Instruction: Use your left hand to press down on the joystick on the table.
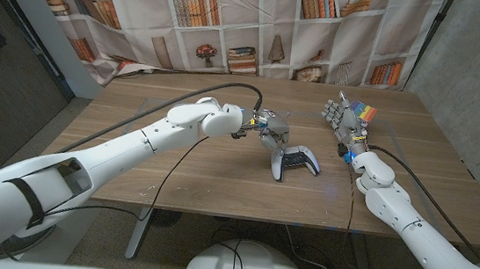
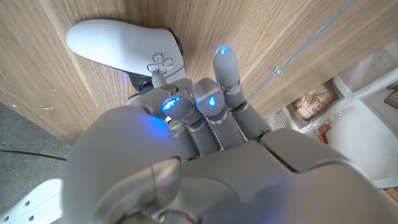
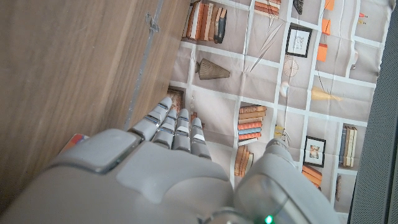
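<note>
The joystick [image 2: 144, 83] is a small dark stick on the white game controller [image 1: 295, 162], which lies on the wooden table [image 1: 176, 159] directly under your left hand's fingertips [image 2: 160, 81]. From the left wrist view, one lowered fingertip sits at or just beside the stick, next to the direction pad; whether it touches yet I cannot tell. Your left hand [image 1: 269, 127] holds nothing, its fingers partly curled and apart. Centre that lowered fingertip on the stick cap, then press straight down, so the controller does not tip or slide. Your right hand [image 1: 344, 120] stands upright, fingers straight, empty, well apart.
</note>
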Robot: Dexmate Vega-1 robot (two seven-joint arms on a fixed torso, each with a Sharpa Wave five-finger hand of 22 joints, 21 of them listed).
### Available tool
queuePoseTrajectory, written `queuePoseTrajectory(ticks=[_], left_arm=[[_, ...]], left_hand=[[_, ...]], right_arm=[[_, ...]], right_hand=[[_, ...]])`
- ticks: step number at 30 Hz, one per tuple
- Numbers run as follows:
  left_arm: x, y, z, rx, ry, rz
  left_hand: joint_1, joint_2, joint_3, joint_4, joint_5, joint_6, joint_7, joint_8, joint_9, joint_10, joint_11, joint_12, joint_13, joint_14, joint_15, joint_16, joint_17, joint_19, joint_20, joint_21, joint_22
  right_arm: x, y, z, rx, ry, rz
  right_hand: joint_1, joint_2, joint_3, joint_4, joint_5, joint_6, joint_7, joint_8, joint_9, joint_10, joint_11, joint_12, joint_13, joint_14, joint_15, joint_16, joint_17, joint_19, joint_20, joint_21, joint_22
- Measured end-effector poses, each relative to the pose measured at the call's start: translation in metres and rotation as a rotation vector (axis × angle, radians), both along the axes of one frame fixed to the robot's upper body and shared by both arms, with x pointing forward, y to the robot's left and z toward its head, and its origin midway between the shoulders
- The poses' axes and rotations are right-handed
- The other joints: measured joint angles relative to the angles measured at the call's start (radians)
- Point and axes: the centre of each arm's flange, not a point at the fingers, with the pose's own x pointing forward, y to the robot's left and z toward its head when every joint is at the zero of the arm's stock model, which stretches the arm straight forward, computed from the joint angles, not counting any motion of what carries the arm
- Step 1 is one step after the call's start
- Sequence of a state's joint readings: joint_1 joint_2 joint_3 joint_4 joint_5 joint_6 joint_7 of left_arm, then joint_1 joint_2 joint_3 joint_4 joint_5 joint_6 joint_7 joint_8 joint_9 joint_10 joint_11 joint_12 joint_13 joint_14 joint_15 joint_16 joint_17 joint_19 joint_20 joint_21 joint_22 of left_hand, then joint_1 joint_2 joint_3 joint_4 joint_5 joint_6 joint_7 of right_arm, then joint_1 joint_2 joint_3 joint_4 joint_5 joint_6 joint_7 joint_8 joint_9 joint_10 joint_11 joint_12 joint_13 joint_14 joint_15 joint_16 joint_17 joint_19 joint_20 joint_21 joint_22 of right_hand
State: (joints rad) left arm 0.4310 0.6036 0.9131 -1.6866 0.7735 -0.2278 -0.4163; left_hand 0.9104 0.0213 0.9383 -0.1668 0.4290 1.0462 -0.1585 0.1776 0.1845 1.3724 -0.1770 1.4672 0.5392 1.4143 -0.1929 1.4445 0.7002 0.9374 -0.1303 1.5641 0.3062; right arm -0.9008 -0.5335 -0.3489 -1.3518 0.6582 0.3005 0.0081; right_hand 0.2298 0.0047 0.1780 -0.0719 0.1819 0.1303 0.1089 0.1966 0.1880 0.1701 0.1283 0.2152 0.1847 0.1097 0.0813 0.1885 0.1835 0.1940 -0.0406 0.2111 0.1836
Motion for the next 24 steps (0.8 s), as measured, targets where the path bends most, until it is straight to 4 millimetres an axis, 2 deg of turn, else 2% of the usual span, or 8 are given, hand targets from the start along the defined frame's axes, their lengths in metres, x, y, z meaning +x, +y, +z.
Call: queuePoseTrajectory(ticks=[16, 24], left_arm=[[-0.003, 0.003, 0.006, -0.015, -0.009, 0.011], [-0.007, 0.005, 0.017, -0.058, -0.037, -0.001]], left_hand=[[0.0, 0.0, 0.0, 0.0, 0.0, 0.0, 0.0, 0.004, 0.0, 0.0, 0.0, 0.0, 0.005, 0.0, 0.0, 0.0, 0.0, 0.0, 0.0, 0.0, 0.001], [0.0, 0.0, 0.0, 0.0, 0.0, 0.0, 0.0, 0.004, 0.0, 0.0, 0.0, 0.0, 0.009, 0.0, 0.0, 0.0, -0.001, 0.0, 0.0, 0.0, 0.001]], right_arm=[[-0.002, -0.002, 0.005, -0.005, -0.011, -0.001], [-0.006, -0.002, 0.008, -0.006, -0.02, -0.005]], right_hand=[[-0.004, 0.004, 0.0, 0.0, 0.0, 0.0, 0.0, 0.0, 0.0, 0.005, -0.005, 0.0, 0.0, 0.0, 0.0, 0.0, 0.0, 0.0, 0.0, 0.0, 0.0], [-0.004, 0.004, 0.0, 0.0, 0.0, 0.0, 0.0, 0.0, 0.0, 0.005, -0.005, 0.0, 0.0, 0.003, 0.001, 0.0, 0.0, 0.0, 0.0, 0.0, 0.0]])
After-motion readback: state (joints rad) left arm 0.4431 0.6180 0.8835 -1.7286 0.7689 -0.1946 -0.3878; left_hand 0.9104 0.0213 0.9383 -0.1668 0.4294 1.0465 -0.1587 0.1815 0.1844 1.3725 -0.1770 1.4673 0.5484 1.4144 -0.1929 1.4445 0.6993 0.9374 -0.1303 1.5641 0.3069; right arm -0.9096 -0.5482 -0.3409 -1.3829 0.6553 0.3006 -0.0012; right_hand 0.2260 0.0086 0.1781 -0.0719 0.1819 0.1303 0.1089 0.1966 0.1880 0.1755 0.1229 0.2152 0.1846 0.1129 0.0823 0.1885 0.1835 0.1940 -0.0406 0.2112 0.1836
